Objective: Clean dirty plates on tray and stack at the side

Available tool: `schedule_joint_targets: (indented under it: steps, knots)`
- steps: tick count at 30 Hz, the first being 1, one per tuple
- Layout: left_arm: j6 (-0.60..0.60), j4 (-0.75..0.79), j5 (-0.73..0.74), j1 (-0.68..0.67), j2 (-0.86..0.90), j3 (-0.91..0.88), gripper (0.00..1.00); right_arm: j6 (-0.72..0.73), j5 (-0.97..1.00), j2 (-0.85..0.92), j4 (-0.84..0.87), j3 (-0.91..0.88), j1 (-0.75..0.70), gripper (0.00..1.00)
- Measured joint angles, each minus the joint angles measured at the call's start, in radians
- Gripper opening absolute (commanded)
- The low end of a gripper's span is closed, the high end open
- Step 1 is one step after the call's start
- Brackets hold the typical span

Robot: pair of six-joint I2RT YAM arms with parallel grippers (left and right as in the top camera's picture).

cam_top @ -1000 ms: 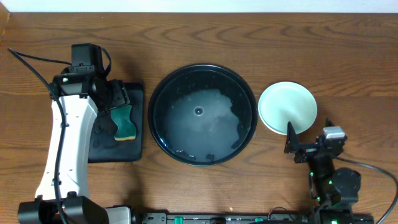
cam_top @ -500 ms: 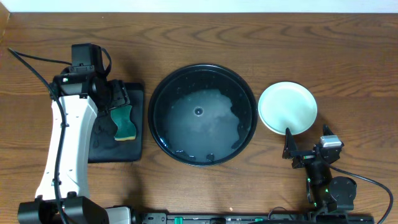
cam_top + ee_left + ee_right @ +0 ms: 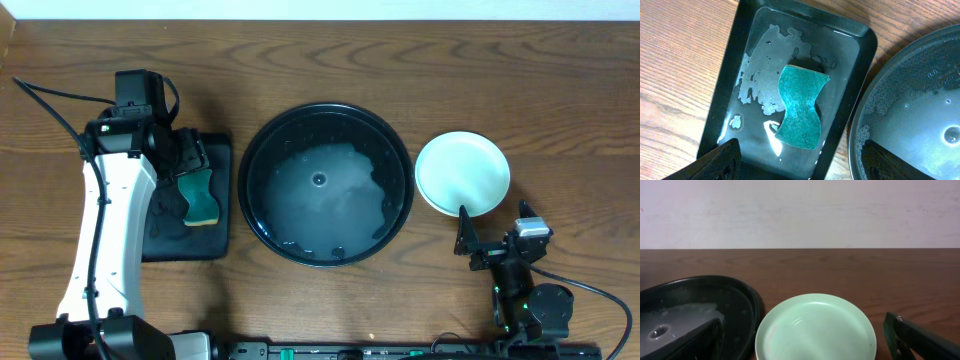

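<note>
Right gripper (image 3: 494,238) spread wide, empty. Aqua-mint plate (image 3: 462,172) straight ahead, just beyond the fingertips, not touching. Round black tray (image 3: 270,135) ahead-left, wet, bare of plates. Left gripper (image 3: 802,155) likewise spread over green sponge (image 3: 799,112), well apart from the plate.

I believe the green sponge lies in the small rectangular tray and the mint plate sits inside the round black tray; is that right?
Not quite. The mint plate sits on the tabletop beside the round black tray, not inside it, as the overhead view shows. The green sponge does lie in the small rectangular tray.
</note>
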Motion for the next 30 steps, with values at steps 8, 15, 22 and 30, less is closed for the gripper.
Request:
schedule_joint_targets:
  steps: [8,15,22,30]
  knots:
    - [0.000,0.000,0.000,0.000,0.000,0.000,0.77,0.000,0.000,0.000,0.000,0.000,0.000,0.99]
    - [0.000,0.056,-0.037,0.000,-0.052,-0.015,0.77,0.000,0.000,0.000,0.000,0.000,0.000,0.99]
    - [0.001,0.472,-0.048,-0.026,-0.391,-0.225,0.77,0.000,0.000,0.000,0.000,0.000,0.000,0.99]
    - [0.053,0.887,0.006,-0.029,-0.814,-0.680,0.77,0.000,0.000,0.000,0.000,0.000,0.000,0.99]
